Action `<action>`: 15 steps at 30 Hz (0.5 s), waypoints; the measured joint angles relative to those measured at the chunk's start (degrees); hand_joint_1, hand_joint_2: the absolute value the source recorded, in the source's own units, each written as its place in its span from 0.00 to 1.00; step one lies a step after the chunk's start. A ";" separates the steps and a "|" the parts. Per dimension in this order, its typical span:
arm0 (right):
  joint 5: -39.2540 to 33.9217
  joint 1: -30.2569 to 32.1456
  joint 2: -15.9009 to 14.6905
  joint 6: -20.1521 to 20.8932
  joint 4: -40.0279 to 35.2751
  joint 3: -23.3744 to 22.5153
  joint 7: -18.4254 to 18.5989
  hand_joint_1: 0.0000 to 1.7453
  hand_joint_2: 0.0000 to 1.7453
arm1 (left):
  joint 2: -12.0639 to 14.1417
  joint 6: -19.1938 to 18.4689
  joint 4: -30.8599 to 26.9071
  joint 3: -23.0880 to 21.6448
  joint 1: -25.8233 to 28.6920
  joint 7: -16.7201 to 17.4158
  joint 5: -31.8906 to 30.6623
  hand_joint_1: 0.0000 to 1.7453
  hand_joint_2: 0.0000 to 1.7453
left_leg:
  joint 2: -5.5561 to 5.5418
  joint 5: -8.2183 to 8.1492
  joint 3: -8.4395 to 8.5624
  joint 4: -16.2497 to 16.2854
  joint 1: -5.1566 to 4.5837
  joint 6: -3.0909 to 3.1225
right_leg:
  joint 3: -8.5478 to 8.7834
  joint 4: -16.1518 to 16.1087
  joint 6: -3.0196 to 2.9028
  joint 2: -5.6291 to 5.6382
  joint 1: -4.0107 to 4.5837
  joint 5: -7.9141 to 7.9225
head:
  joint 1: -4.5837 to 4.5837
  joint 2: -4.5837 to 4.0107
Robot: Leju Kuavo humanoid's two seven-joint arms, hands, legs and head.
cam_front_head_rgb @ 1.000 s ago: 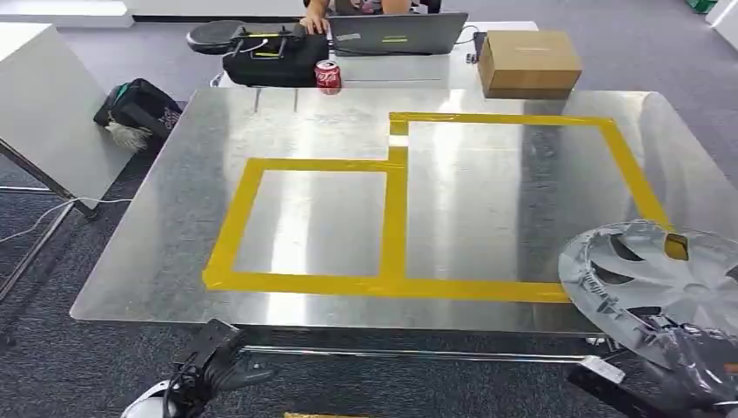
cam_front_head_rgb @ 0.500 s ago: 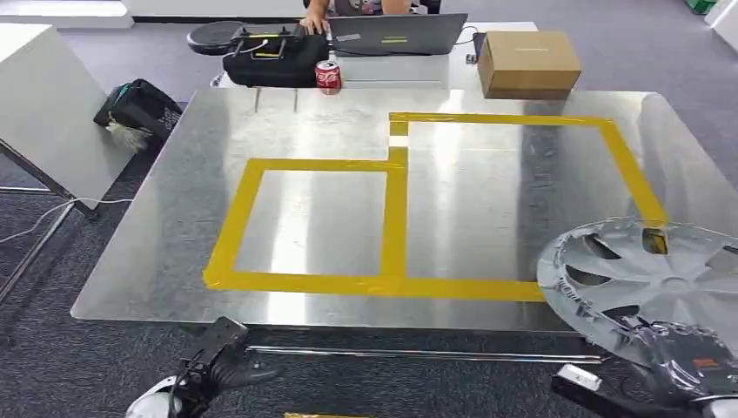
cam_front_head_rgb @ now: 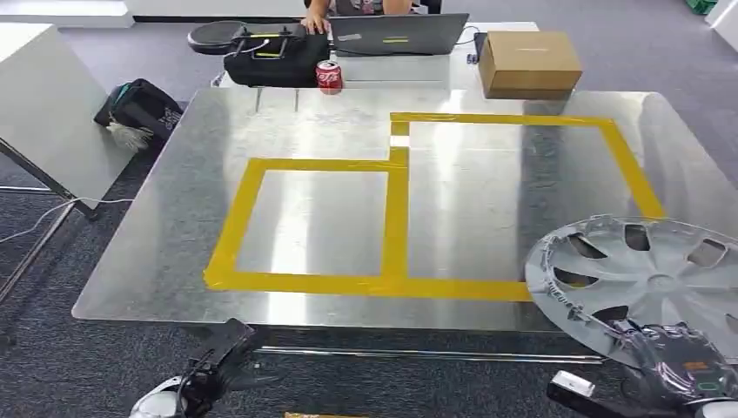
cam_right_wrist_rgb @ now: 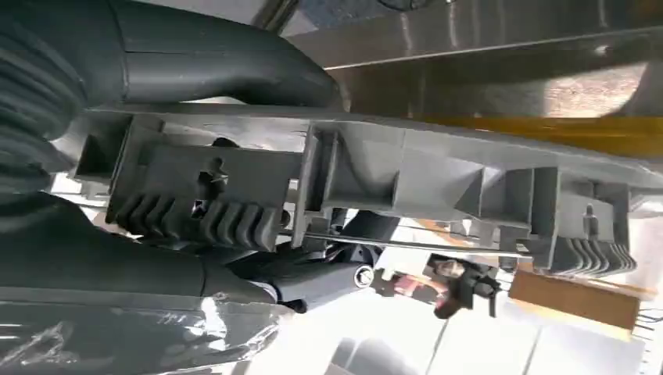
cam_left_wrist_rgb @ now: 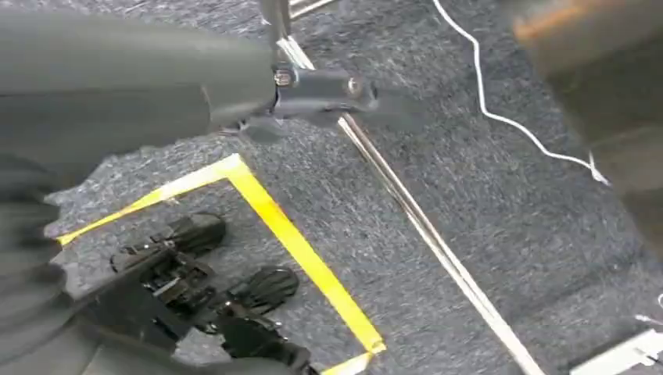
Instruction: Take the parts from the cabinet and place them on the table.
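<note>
A silver wheel cover (cam_front_head_rgb: 644,283) hangs over the near right corner of the steel table (cam_front_head_rgb: 174,235), its far rim above the yellow tape. My right hand (cam_front_head_rgb: 679,370) grips its near rim from below. In the right wrist view the cover's ribbed grey underside (cam_right_wrist_rgb: 375,180) runs across the picture, with my thumb (cam_right_wrist_rgb: 227,66) on one face and dark fingers (cam_right_wrist_rgb: 117,266) on the other. My left hand (cam_front_head_rgb: 213,370) hangs below the table's front edge with its fingers apart and nothing in it; the left wrist view shows its fingers (cam_left_wrist_rgb: 195,70) over grey carpet.
Two yellow tape rectangles (cam_front_head_rgb: 396,209) mark the tabletop. Beyond the far edge stand a cardboard box (cam_front_head_rgb: 526,61), a red can (cam_front_head_rgb: 327,77), a black bag (cam_front_head_rgb: 274,57) and a laptop (cam_front_head_rgb: 396,33) with a person behind it. A white panel (cam_front_head_rgb: 43,113) leans at the left.
My right hand has carried the wheel cover leftward and further over the table, and it now lies flatter. My left hand has drifted slightly right.
</note>
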 joint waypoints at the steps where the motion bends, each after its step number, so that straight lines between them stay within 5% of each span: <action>1: -0.13 0.26 0.00 -0.30 -0.04 0.00 0.24 1.00 1.00 | 0.00 0.17 0.09 0.00 -0.24 0.50 -0.02 0.00 1.00 | 0.00 -0.02 -0.03 0.02 -0.08 0.18 | 0.03 0.00 0.10 -0.01 -0.10 0.02 | 0.00 0.02; 6: -0.22 0.94 -0.18 -0.68 -0.09 0.07 0.48 1.00 1.00 | -0.07 0.46 0.74 0.02 -1.11 1.18 -0.11 0.00 1.00 | 0.01 0.19 -0.12 -0.19 -0.62 1.27 | 0.32 -0.79 1.07 0.04 -0.60 0.51 | -0.07 0.02; 8: -0.30 1.20 -0.41 -0.70 -0.24 0.04 0.50 1.00 1.00 | -0.31 0.57 0.87 0.02 -1.22 1.33 -0.15 0.00 1.00 | 0.04 1.32 0.76 -1.95 0.21 1.54 | -0.31 -0.06 1.34 -0.16 -0.35 0.01 | 0.11 0.00; 12: -0.59 2.07 -0.59 -1.38 -0.35 0.00 1.79 1.00 1.00 | -0.31 3.06 1.22 0.13 -1.45 2.75 -1.18 0.00 1.00 | -0.20 1.44 0.74 -2.05 0.78 1.65 | -6.93 14.87 2.56 -0.19 -0.72 -7.15 | 0.26 0.00; 13: -0.63 2.41 -0.59 -1.59 -0.39 -0.02 2.19 1.00 1.00 | -0.31 3.63 1.31 0.20 -1.46 3.12 -1.25 0.00 1.00 | -0.58 1.39 0.83 -2.04 0.98 1.51 | -7.42 15.72 2.88 -0.20 -0.85 -6.81 | 0.26 0.02; 15: -0.83 3.70 -0.79 -1.94 -1.31 -0.46 3.12 1.00 1.00 | -0.37 5.00 1.59 0.70 -1.57 3.82 -1.77 0.00 1.00 | -1.50 1.14 1.14 -1.82 1.64 0.65 | -4.16 9.73 3.73 -0.15 -1.37 -2.79 | 0.26 0.00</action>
